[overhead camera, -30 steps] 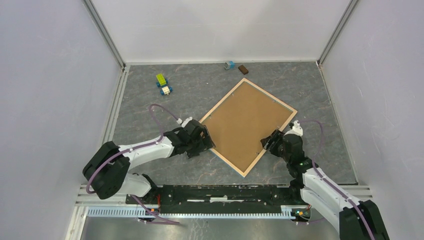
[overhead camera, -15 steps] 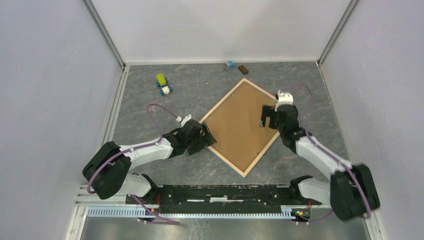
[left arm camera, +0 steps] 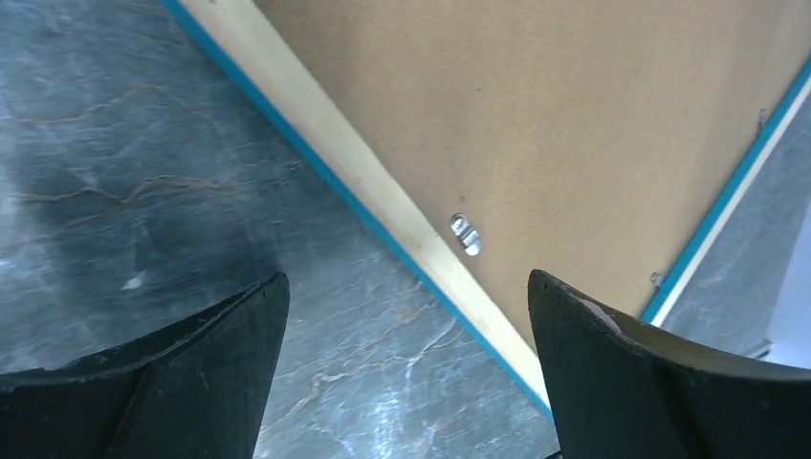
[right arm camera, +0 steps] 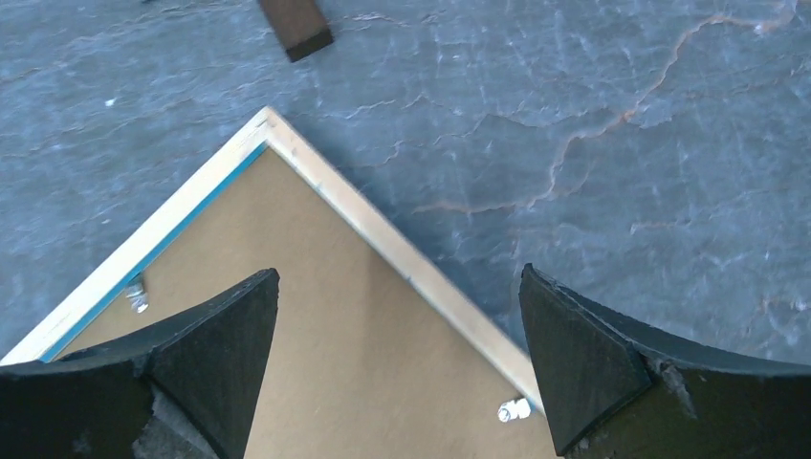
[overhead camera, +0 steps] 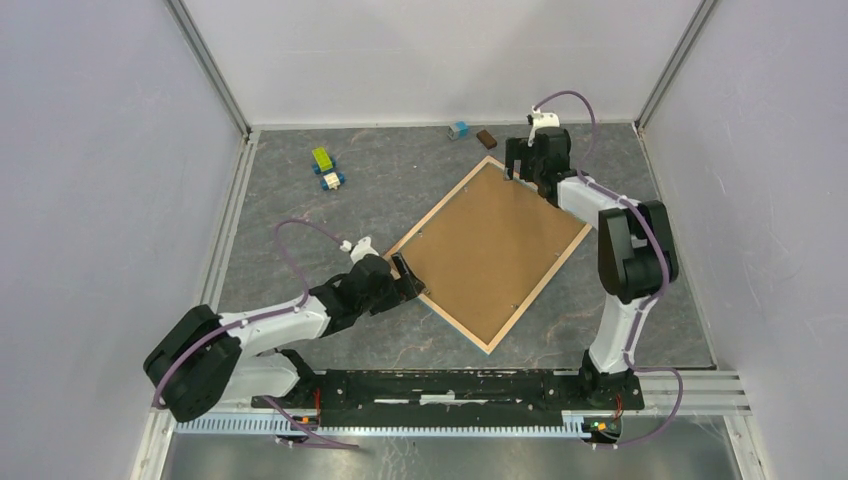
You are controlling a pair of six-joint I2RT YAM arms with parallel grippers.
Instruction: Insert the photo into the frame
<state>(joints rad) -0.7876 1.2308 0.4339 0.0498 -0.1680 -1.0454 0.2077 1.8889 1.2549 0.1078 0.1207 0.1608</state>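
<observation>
Two grippers flank the frame (left arm camera: 378, 191), which lies wood-coloured back up on the table (overhead camera: 330, 215) with a brown backing board (overhead camera: 490, 245) filling it. Nearest, the left gripper (overhead camera: 405, 272) has drawn back slightly; its fingers are spread wide, low over the near-left rail beside a metal clip (left arm camera: 466, 233). The right arm, folded at the near-right edge a second ago, now stretches long. The right gripper (right arm camera: 399, 275) gapes over the far corner, a small brown block (right arm camera: 296, 27) just beyond.

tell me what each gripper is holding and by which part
Nothing is held. The left gripper is open over an edge of the frame, and the right gripper is open above its far corner.
</observation>
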